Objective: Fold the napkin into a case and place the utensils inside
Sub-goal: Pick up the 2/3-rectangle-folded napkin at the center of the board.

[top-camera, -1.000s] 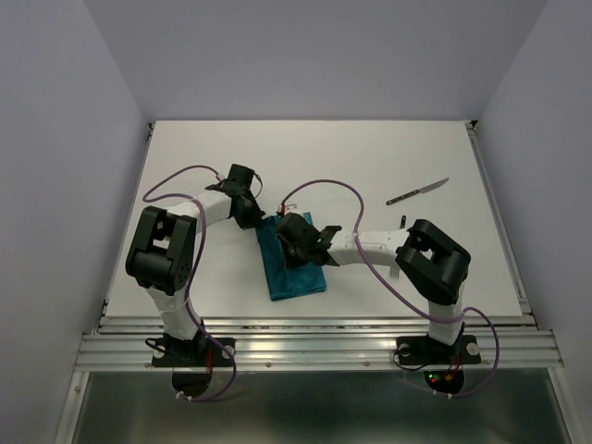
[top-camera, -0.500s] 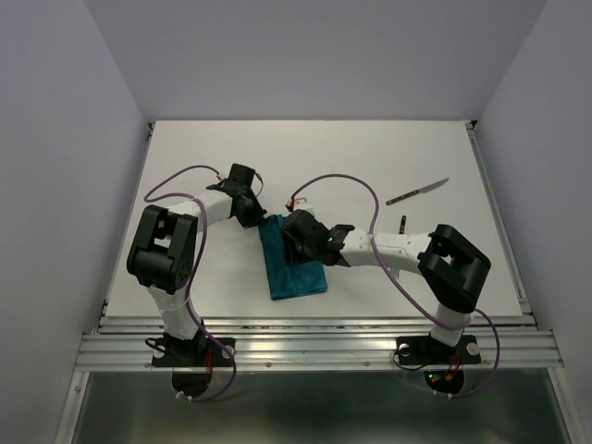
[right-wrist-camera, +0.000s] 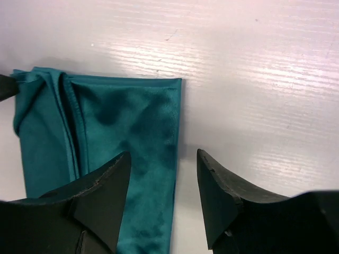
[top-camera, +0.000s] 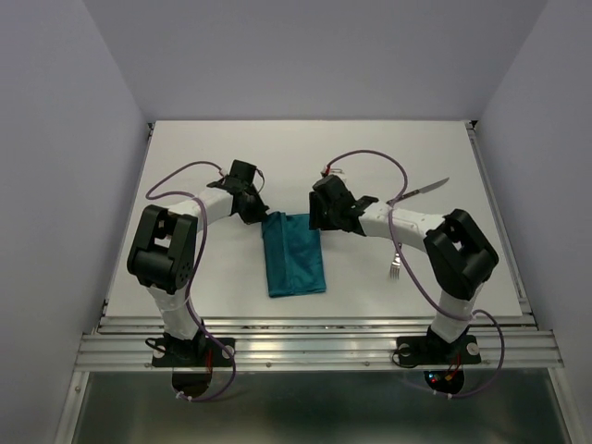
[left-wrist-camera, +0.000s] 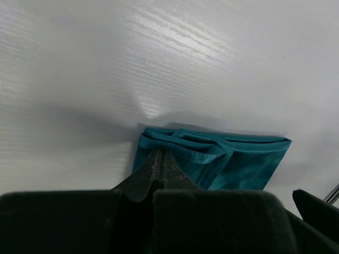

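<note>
Top external view is showing me the right gripper [top-camera: 326, 208] pulling back off the folded napkin [top-camera: 294, 254], jaws spreading wide and empty. The left gripper [left-wrist-camera: 159, 159] is staying pinched on its far corner (fork [top-camera: 396, 265] and knife [top-camera: 421, 191] lying outside), so I'm judging loading comes next.

A white table [top-camera: 231, 148] fills the middle of the top view, a broad rectangle that narrows toward the upper edge of the frame. 3 plain pale grey walls enclose it: the back wall [top-camera: 314, 55] across the top, the left wall [top-camera: 46, 185] down the left side and the right wall [top-camera: 555, 111] down the right side. A ribbed aluminium rail [top-camera: 314, 347] crosses the lower frame along the table's near edge. A thin metal strip [top-camera: 122, 231] lines its left edge. Below the rail lies a dull grey panel [top-camera: 305, 407]. In both wrist views the tabletop shows fine parallel streaks and soft glare.
</note>
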`<state>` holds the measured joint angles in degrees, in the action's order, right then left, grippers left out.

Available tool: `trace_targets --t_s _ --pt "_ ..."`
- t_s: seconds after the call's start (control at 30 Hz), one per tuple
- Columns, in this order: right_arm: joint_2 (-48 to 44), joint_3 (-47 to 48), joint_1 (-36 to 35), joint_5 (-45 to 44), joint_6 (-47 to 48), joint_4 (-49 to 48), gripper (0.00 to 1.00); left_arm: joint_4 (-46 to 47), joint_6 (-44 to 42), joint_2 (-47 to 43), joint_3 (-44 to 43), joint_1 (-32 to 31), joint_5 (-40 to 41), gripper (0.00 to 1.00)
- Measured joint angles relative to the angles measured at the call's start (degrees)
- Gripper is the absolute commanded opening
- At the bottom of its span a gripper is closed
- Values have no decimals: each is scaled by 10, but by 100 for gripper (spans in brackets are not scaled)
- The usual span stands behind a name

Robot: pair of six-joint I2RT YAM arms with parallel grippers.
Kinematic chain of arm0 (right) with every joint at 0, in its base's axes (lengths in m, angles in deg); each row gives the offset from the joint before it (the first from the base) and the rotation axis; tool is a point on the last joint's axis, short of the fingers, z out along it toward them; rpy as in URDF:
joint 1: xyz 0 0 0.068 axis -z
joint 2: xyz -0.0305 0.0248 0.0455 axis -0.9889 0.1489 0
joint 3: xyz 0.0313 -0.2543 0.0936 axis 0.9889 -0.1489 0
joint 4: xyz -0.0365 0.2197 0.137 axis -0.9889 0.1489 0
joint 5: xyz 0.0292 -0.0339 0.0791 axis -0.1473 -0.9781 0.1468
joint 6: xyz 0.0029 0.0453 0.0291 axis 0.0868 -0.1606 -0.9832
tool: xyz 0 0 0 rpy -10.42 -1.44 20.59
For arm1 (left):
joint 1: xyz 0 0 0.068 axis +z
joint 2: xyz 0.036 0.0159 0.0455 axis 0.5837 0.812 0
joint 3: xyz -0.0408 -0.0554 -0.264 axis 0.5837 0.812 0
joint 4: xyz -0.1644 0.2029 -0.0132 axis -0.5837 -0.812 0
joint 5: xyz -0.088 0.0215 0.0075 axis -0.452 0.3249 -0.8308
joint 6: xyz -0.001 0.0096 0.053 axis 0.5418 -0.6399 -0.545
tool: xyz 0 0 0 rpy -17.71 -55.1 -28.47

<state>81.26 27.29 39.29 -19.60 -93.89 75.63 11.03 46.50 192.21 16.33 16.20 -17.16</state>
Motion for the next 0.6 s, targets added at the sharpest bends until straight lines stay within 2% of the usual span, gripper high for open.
trace_targets --t_s 0.2,0.6 --pt "53 20 26 30 14 1 57 1 -3 7 -17 -4 -7 0" --pt "83 31 56 80 16 -19 49 -10 -14 11 -34 -4 -16 0"
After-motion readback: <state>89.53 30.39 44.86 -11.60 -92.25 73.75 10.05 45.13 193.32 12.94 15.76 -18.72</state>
